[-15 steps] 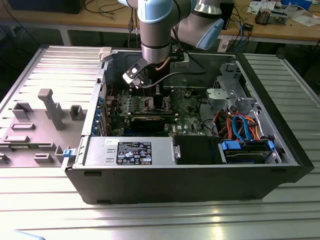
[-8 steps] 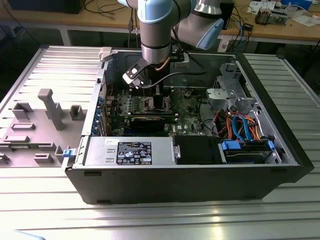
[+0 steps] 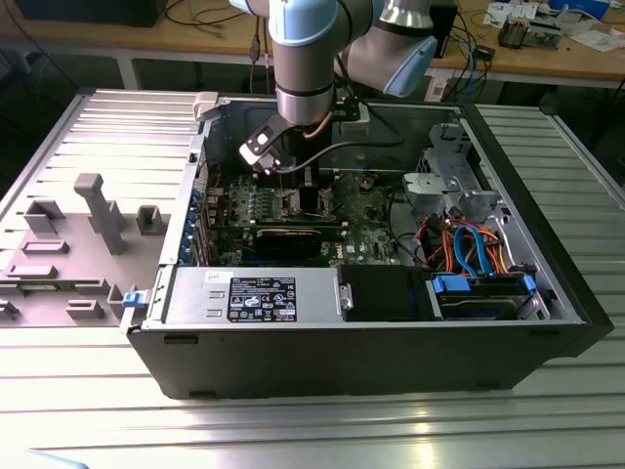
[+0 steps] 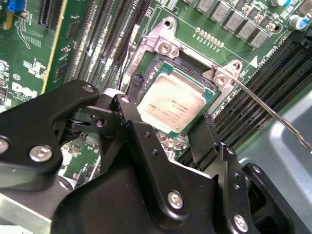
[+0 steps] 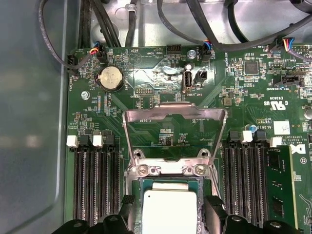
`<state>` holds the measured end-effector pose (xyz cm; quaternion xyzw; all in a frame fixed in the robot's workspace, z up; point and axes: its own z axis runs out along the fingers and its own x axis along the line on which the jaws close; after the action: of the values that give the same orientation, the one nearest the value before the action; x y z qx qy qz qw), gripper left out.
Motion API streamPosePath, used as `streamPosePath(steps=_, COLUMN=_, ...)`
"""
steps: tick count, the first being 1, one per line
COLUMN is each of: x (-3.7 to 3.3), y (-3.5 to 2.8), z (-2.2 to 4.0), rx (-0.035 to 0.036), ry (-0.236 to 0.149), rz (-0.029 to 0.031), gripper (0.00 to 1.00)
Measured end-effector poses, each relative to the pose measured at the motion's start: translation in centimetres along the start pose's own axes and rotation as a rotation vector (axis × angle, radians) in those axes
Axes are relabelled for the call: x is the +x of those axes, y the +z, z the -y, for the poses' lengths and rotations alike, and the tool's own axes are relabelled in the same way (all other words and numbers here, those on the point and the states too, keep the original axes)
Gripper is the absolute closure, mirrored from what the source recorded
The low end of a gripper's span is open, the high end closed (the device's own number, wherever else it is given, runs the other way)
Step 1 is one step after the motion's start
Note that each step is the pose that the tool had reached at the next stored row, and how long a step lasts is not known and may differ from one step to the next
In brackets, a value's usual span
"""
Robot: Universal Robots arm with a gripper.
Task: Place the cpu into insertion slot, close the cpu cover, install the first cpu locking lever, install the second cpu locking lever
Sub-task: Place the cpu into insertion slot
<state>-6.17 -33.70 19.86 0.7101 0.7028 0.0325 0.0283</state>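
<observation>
The small flat square cpu point(image 4: 173, 105) with its silvery-grey metal top lies seated in the dark square insertion slot point(image 4: 146, 78), so I judge step one done. The black gripper point(image 4: 165, 114) straddles it, fingers spread wider than the chip and, as far as I can see, clear of its edges (released, I'd say). The dull-metal windowed cpu cover point(image 5: 204, 112) stands raised above the green motherboard point(image 5: 146, 83), not yet closed. A thin wire locking lever point(image 4: 273, 113) juts free, unlatched.
</observation>
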Motion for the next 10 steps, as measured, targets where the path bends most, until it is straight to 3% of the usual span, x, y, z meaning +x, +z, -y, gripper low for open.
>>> streamPosePath(steps=5, x=-0.03, y=0.0, z=0.0, rx=0.0, ry=-0.001, rz=0.0, gripper=0.33)
streamPosePath(steps=6, x=-0.03, y=0.0, z=0.0, rx=0.0002, ry=-0.001, rz=-0.0002, gripper=0.41)
streamPosePath(steps=10, x=-0.03, y=0.0, z=0.0, rx=0.0, ry=-0.001, rz=0.0, gripper=0.45)
